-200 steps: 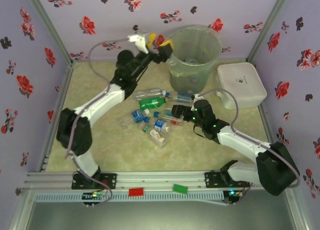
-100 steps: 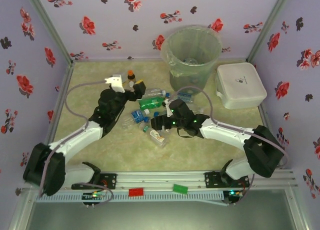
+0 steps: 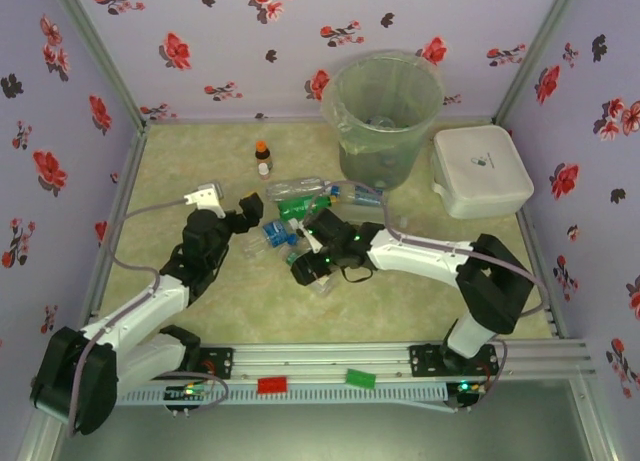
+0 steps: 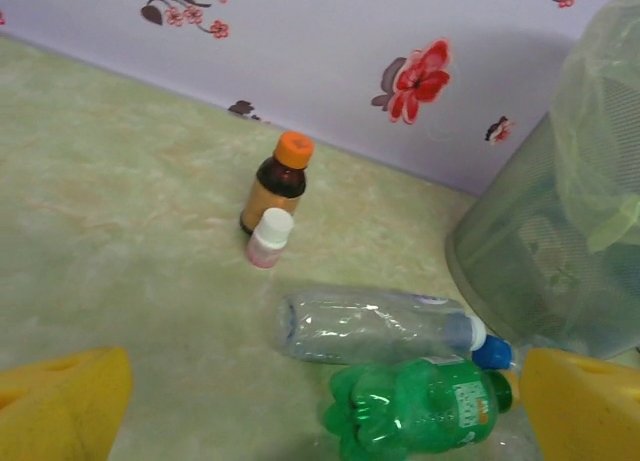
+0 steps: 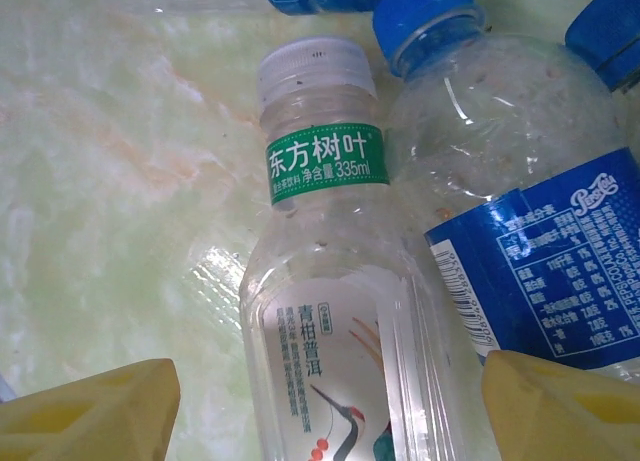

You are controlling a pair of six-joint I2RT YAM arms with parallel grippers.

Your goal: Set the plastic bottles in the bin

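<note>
Listing from the near edge: right gripper (image 3: 303, 268), jaws spread wide and empty, either side of a clear white-capped bottle (image 5: 330, 311) lying just beside a blue-labelled bottle (image 5: 520, 211). Next, left gripper (image 3: 252, 209), jaws likewise apart, nothing held, at the left of the plastic bottles (image 3: 300, 216) heaped mid-table. Beyond it, a green bottle (image 4: 415, 406) and a clear bottle (image 4: 370, 326) are laid side by side. Farther, a small white-capped bottle (image 4: 268, 239) and a brown orange-capped bottle (image 4: 278, 181) are stood upright. The bin (image 3: 385, 111) is set at the far side, a white lidded box (image 3: 480, 169) to its right.
</note>
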